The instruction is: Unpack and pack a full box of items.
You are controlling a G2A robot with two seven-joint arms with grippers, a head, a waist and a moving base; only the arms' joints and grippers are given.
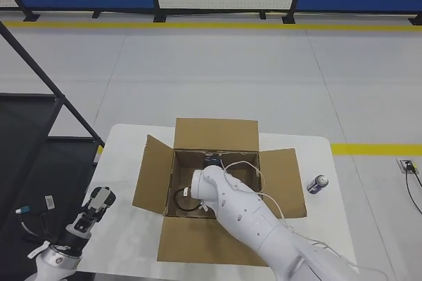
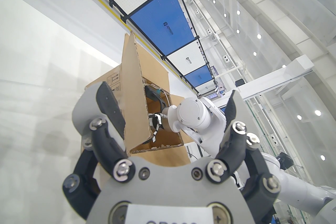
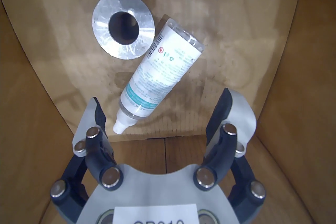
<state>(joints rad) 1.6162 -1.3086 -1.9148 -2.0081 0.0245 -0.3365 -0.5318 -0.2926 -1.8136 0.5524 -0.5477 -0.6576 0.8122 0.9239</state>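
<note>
Nearest you, the left gripper [image 1: 98, 200] hung at the left edge of the table [image 1: 323, 232]. It was well apart from the box [image 1: 216, 133], with its jaws apart and nothing in them.

Your right gripper [image 3: 160, 97] was down inside the open box, its jaws spread wide and empty. The cap end of a white tube [image 3: 162, 62] lay between its fingers on the cardboard floor. Just past the tube, close by its crimped end, lay a metal ring [image 3: 122, 28] with a wide hole. Out on the table, beside the box's right flap, stood a blue can [image 1: 317, 184].

By my reading you were in the unpacking half, with one item already out and the tube next. The tube lay slantwise to the jaws. The next move therefore called for a slight wrist turn, a short descent, and a close across the tube's body rather than its narrow cap. The tube looked soft, so a gentle squeeze would have suited it.

As for writing, the tube carried a barcode, a teal band and blocks of fine print. The box's outer wall showed handling symbols in the left wrist view. Each gripper bore a white sticker cut off at the frame edge, and the far wall panels carried a logo.
</note>
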